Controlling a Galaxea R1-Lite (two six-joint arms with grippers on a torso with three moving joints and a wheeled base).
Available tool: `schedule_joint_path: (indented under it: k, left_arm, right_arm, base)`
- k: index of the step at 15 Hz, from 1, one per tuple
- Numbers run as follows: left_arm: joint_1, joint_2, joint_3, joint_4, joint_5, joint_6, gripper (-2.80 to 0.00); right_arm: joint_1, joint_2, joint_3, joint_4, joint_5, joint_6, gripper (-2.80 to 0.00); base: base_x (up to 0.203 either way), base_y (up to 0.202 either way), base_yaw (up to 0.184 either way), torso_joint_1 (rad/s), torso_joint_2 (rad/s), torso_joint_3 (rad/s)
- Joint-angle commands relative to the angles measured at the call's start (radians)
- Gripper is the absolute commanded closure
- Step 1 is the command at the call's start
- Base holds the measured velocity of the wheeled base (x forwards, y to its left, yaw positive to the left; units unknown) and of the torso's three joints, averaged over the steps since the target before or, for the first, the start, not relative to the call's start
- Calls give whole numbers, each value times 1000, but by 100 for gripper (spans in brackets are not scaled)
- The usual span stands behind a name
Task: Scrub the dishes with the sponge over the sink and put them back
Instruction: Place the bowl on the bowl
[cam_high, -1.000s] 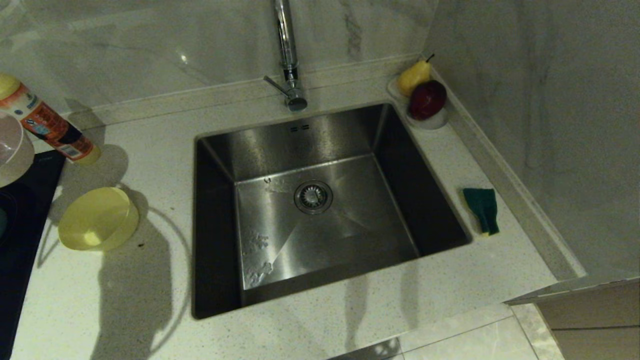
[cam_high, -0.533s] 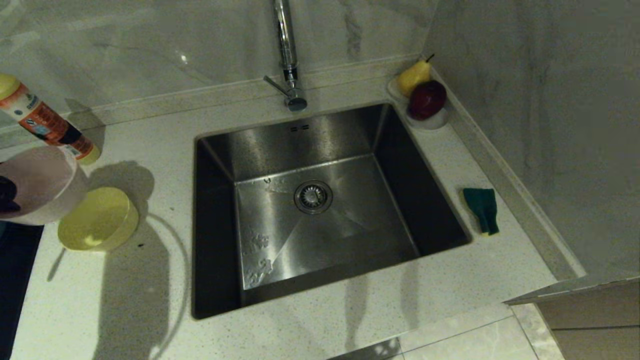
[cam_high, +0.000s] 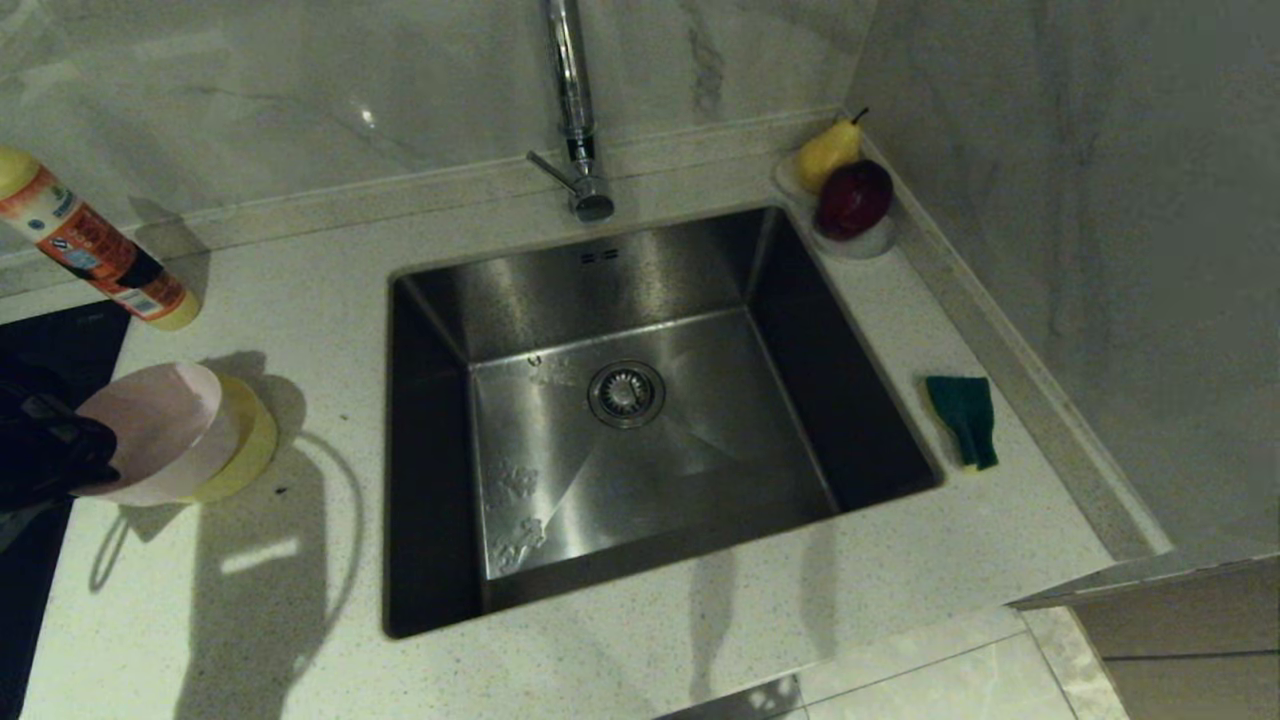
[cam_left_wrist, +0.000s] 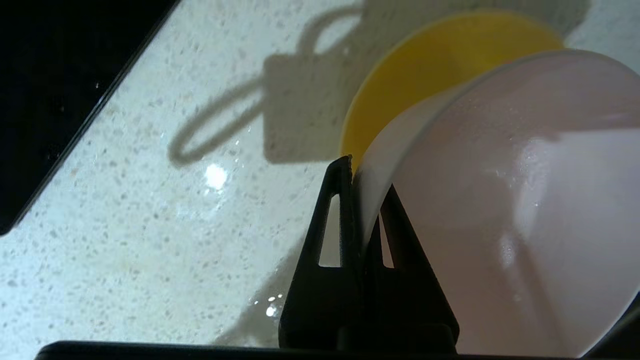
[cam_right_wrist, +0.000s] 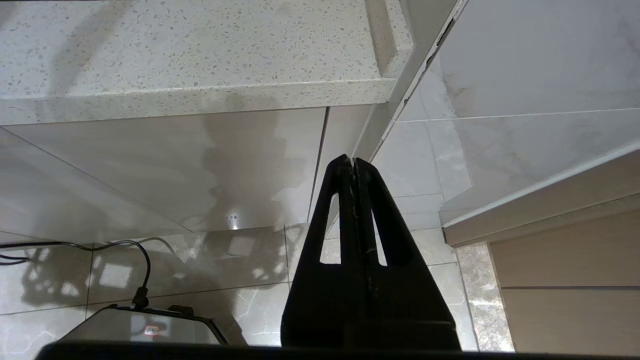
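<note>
Left of the brushed stainless-steel sink (cam_high: 640, 420), over the pale speckled stone counter (cam_high: 300, 600), the left gripper (cam_left_wrist: 361, 172) is clenched on the rim of the pale pink round plastic bowl (cam_high: 160, 432), one finger inside the wall and one outside. The bowl hangs tilted on its side, its mouth turned towards the gripper, directly above the yellow round plastic bowl (cam_high: 245, 440), which rests on the counter and shows only as a crescent behind it. Whether the two bowls touch cannot be told.

The right gripper (cam_right_wrist: 354, 165) hangs parked in front of the counter edge, fingers pressed together on nothing. The small green-and-yellow sponge (cam_high: 965, 418) lies untouched on the counter to the right of the sink, well apart from the bowls. An orange-labelled bottle (cam_high: 95, 250) stands behind the bowls, and a white dish with a pear and a red fruit (cam_high: 845, 190) sits in the far corner.

The step in hand looks like stacking the pink bowl on the yellow one. Next, the bowl needs to settle on the yellow one, and the left gripper must open to let it go.
</note>
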Motion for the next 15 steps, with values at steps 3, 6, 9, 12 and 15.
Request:
schedule_joint_path:
  k: [3,6,9,12,15]
  left_arm:
    - [0,11,-1,1,-1,-4,0]
    - [1,33,11,-1,1,-2,0]
    - [1,47,13,-22,3,-1,0]
    - [1,47,0,-24,5,0,0]
    - [3,39,-40,-24,3,-4,0]
  right_arm:
    - [0,0,0,0,1,-1,0]
    - [0,0,0,0,1,-1,0]
    - [0,0,0,0,1,-1,0]
    - [0,0,0,0,1,-1,0]
    - [0,0,0,0,1,-1,0]
  base:
    - [0,0,0,0,0,0]
    - [0,0,0,0,0,0]
    - [0,0,0,0,0,0]
    - [0,0,0,0,0,0]
    - [0,0,0,0,0,0]
